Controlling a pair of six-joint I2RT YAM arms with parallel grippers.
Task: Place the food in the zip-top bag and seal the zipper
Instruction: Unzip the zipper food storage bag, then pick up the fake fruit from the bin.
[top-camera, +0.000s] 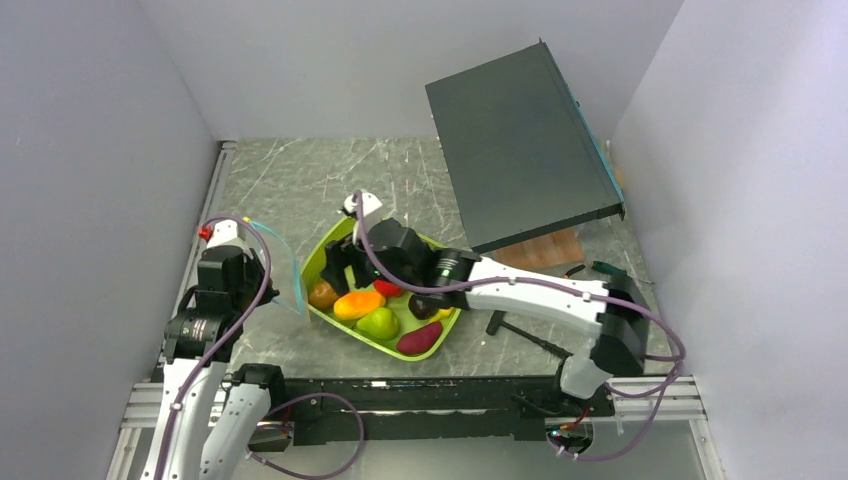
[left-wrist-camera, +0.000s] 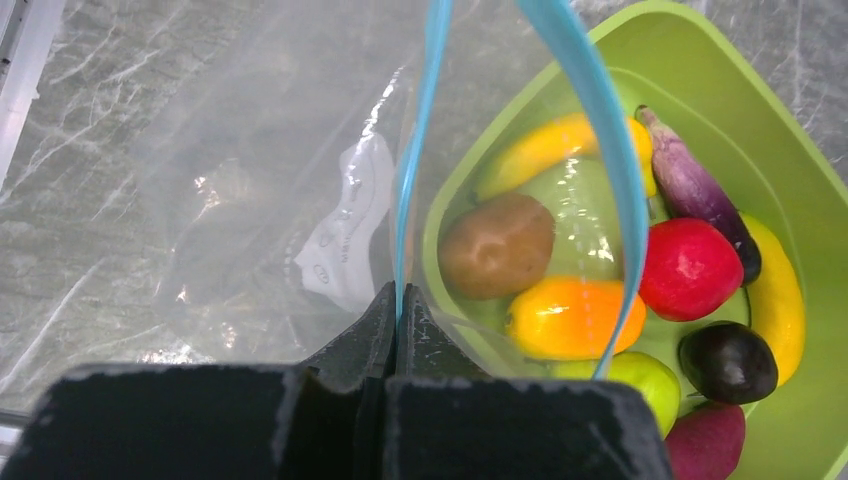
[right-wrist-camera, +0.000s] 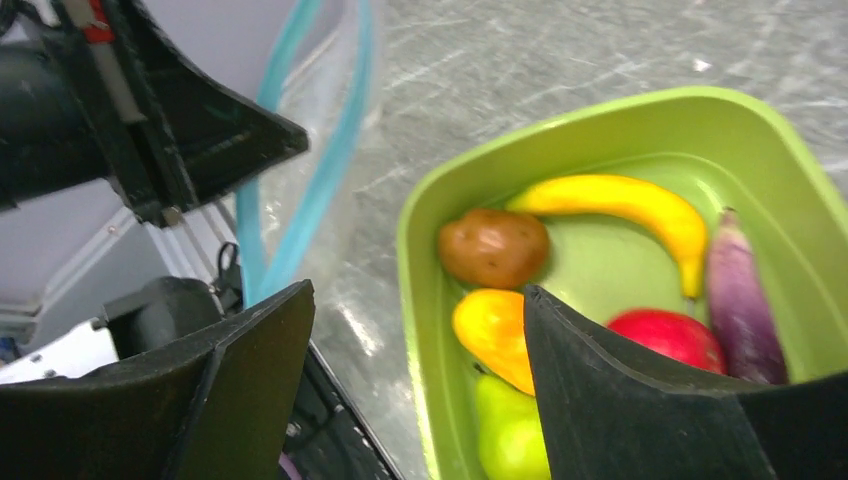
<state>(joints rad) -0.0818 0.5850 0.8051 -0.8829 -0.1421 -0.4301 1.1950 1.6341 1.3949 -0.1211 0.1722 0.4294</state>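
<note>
Near the left edge of the desk (top-camera: 300, 190), the zip-top bag (left-wrist-camera: 250, 180) is held up by the left hand (left-wrist-camera: 397, 305), pressed together on one end of the zipper (left-wrist-camera: 600, 150), apparently so the mouth gapes toward the lime-green tray (left-wrist-camera: 800, 170) just beside it. The zipper's long axis runs away from that pinch, its two tracks parted. All the food (left-wrist-camera: 497, 245) lies in the tray, and the right hand (right-wrist-camera: 415, 290) hovers over it, fingers spread, probably to pick a piece.
</note>
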